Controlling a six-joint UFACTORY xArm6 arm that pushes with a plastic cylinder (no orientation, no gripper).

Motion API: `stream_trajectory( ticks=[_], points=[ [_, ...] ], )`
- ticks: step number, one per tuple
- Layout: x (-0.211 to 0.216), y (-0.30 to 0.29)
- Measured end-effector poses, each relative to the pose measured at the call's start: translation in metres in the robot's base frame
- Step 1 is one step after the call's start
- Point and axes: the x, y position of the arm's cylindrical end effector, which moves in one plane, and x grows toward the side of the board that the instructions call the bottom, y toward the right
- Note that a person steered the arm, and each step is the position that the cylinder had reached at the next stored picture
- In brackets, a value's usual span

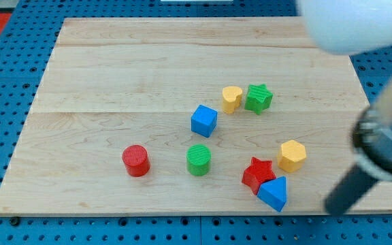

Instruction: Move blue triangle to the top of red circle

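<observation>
The blue triangle (273,193) lies near the view's bottom right, touching the red star (258,173) just above and left of it. The red circle (135,160) stands far to the view's left of the triangle, on the lower left part of the wooden board (114,68). My tip (333,206) is at the end of the dark rod, near the board's bottom right edge. It sits to the right of the blue triangle and slightly below it, with a clear gap between them.
A green circle (199,160) stands between the red circle and the red star. A blue cube (204,120) is above it. A yellow hexagon (292,155) is just above right of the red star. A yellow heart (231,99) and a green star (258,98) sit side by side higher up.
</observation>
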Motion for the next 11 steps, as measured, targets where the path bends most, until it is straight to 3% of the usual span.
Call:
stream_trajectory(
  ticks=[1,2,4,5,6,7,11],
  points=[
    [-0.010,-0.059],
    [-0.046,-0.084],
    [-0.110,-0.096],
    [-0.079,-0.079],
    [-0.008,-0.098],
    [-0.007,-0.148],
    [-0.110,-0.223]
  ],
)
